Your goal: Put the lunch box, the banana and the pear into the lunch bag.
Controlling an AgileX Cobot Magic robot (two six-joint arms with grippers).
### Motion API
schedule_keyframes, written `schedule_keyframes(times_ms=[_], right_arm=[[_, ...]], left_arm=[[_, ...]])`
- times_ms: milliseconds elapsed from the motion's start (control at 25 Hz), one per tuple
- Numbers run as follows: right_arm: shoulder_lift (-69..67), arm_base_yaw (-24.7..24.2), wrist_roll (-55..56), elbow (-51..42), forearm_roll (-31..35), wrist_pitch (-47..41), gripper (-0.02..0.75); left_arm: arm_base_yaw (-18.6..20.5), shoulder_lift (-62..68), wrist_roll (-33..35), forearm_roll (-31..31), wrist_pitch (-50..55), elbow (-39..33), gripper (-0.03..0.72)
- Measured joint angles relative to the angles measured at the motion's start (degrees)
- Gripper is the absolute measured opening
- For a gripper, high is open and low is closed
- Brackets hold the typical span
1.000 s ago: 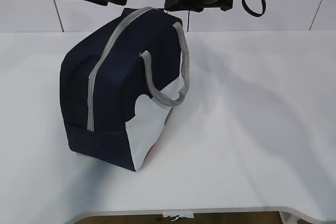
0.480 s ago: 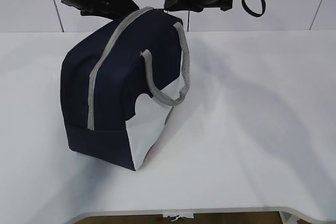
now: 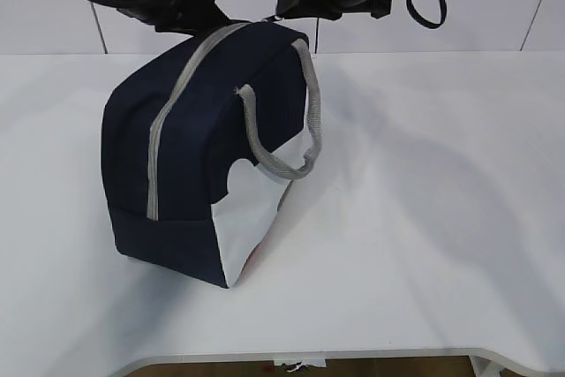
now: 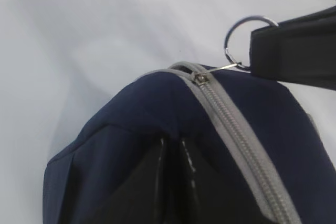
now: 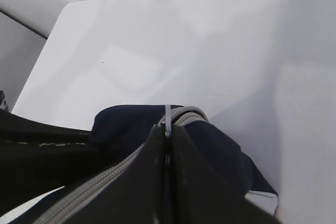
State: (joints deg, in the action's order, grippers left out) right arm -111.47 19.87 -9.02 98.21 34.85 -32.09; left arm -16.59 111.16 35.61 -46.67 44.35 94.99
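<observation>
Lunch bag (image 3: pixel 203 156) zipped; left jaws newly clamped on its top fabric, right's on ring pull (image 4: pixel 242 43).

The worktop (image 3: pixel 424 218) is a flat white surface with a matte finish and a rounded front edge (visible at the lower right of the exterior view). Behind it stands a white panelled wall (image 3: pixel 477 19), divided by thin dark seams that run at a slight slant. Lighting is soft and diffuse, casting broad pale shadows across the worktop. The floor is barely in view.
</observation>
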Motion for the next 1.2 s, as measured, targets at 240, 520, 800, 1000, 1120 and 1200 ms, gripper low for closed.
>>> schedule_keyframes(times_ms=[240, 520, 800, 1000, 1120, 1200], right_arm=[[0.0, 0.0, -0.7, 0.0, 0.0, 0.0, -0.01], [0.0, 0.0, -1.9, 0.0, 0.0, 1.6, -0.01], [0.0, 0.0, -3.3, 0.0, 0.3, 4.6, -0.01], [0.0, 0.0, -3.7, 0.0, 0.3, 8.5, -0.01], [-0.5, 0.0, -4.0, 0.0, 0.3, 8.8, -0.01], [-1.0, 0.0, -4.4, 0.0, 0.3, 9.2, -0.01]], left_arm=[[0.0, 0.3, 1.8, 1.7, 3.2, 3.5, 0.008], [0.3, 0.5, 6.6, 4.2, 12.9, 11.2, 0.008], [0.3, 0.5, 9.7, 6.0, 15.0, 12.8, 0.008], [0.3, 0.5, 11.7, 6.7, 17.0, 13.0, 0.007], [0.3, 0.5, 12.1, 7.3, 17.6, 13.1, 0.007], [0.3, 0.5, 12.2, 7.3, 17.9, 13.1, 0.006]])
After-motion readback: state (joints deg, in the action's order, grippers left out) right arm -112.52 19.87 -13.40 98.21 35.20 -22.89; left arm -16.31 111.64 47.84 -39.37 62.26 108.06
